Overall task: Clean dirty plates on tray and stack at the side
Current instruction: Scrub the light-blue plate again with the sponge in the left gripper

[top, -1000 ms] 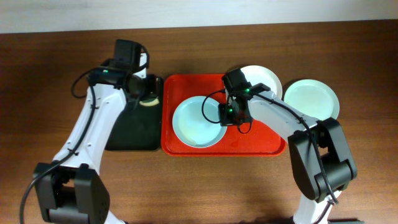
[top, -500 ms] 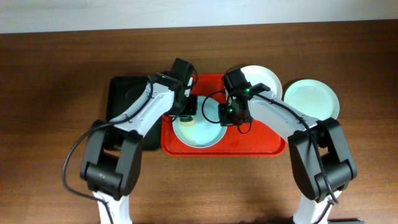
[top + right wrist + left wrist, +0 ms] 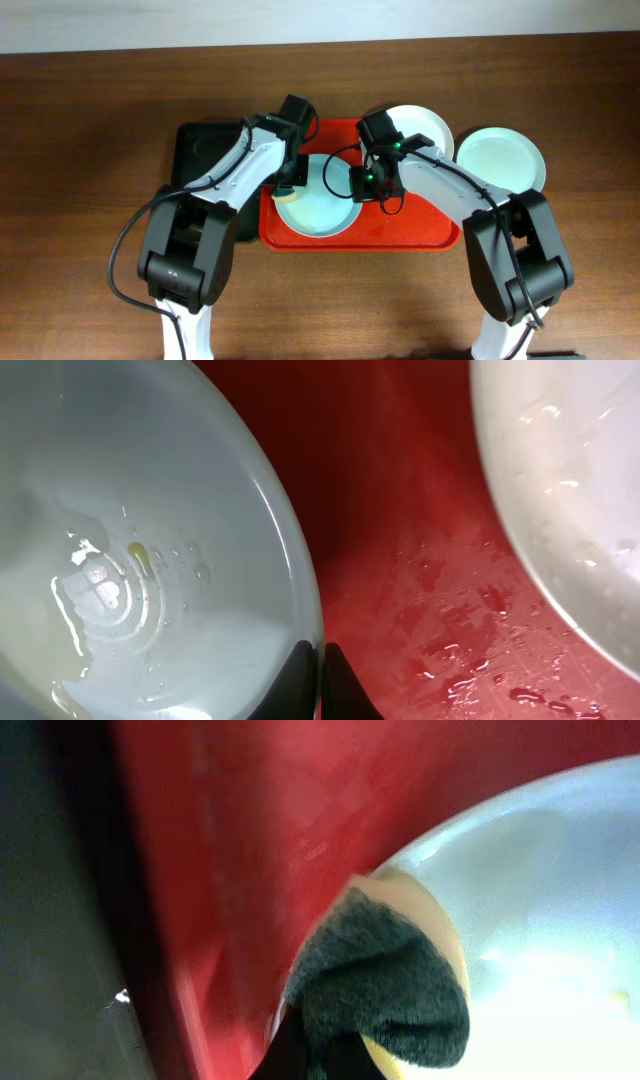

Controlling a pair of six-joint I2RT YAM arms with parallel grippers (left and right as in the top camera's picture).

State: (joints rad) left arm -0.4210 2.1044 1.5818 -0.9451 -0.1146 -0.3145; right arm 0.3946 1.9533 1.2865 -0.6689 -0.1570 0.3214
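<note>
Sponge in left tool on pale blue plate

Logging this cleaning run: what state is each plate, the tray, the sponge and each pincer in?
blue plate on tray: wet, yellow smear on it.
white plate: wet, overlapping the tray's corner.
other blue plate: on the table, off the tray.
red tray: wet with droplets.
sponge: on the plate's rim.
left pincer: shut on sponge.
right pincer: shut on the plate's rim.

We found the left wrist view blurred, its sponge cut by the bottom edge, pale blue plate and white plate overran the right wrist view.
</note>
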